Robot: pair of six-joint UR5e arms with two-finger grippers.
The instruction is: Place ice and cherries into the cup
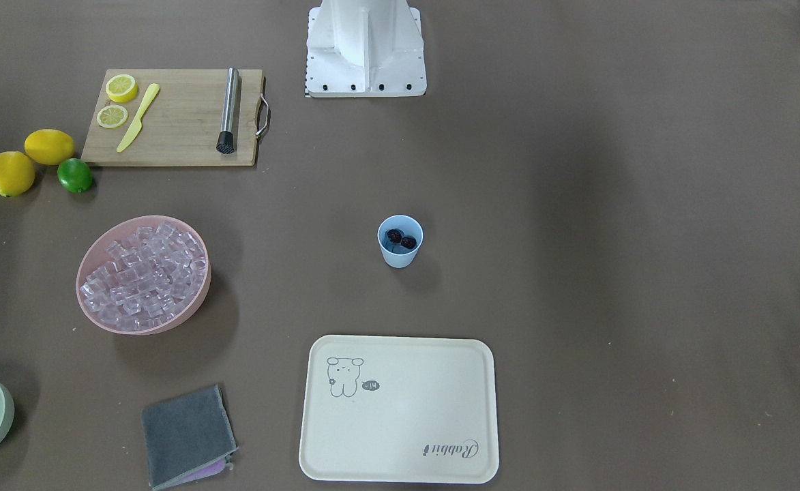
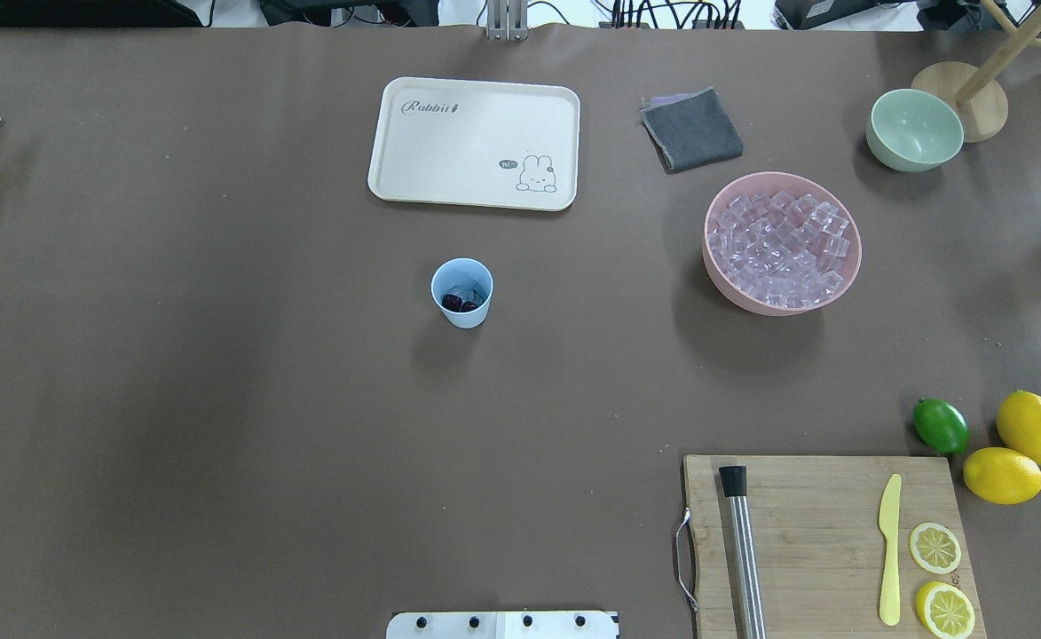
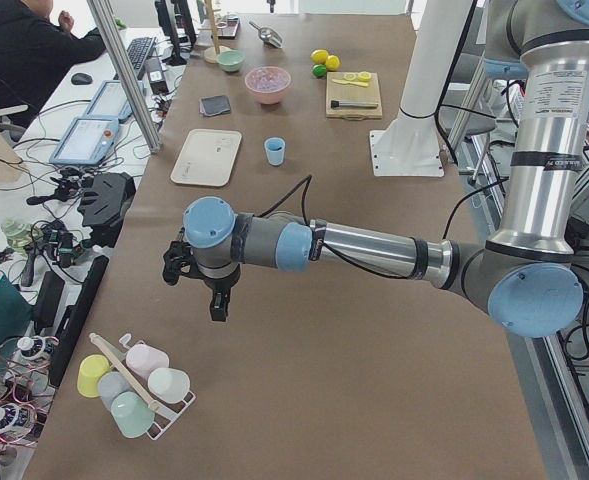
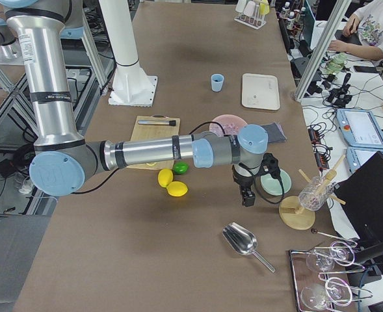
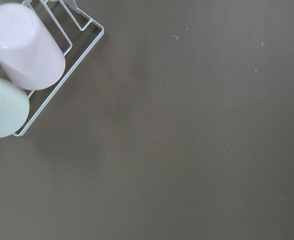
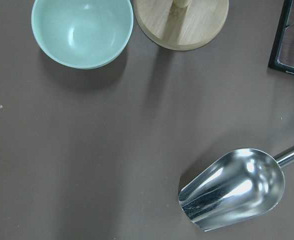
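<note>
Left gripper (image 3: 217, 303) hangs pointing down over the brown table (image 2: 218, 373), near a white wire rack (image 3: 159, 412) of pastel plastic cups. It shows only in the side view, so I cannot tell how far its jaws are apart; no object is visible in it. Right gripper (image 4: 248, 196) hangs the same way at the other end of the table, near a shiny steel scoop (image 6: 234, 189), a pale green round bowl (image 6: 82, 31) and a round wooden stand base (image 6: 181, 22) — its opening I cannot tell either.

Nearest to the robot base lies a wooden cutting board (image 2: 822, 524), and on it a steel muddler with a black tip (image 2: 742, 550), a yellow plastic knife (image 2: 889, 550) and two lemon slices (image 2: 934, 548). Just beyond its far corner are a green lime (image 2: 940, 426) and two whole yellow lemons (image 2: 1031, 426).

Further out, near the middle of the table, the light blue plastic tumbler (image 2: 467, 319) stands upright and alone. The dark red cherries (image 2: 460, 303) lie inside it, with what looks like clear pieces beside them. Clear glassy ice cubes (image 2: 782, 248) fill a big pink bowl (image 2: 733, 297), well apart from the tumbler. Farthest are a cream rectangular tray with a rabbit drawing (image 2: 449, 151) and a folded grey cloth (image 2: 693, 129).
</note>
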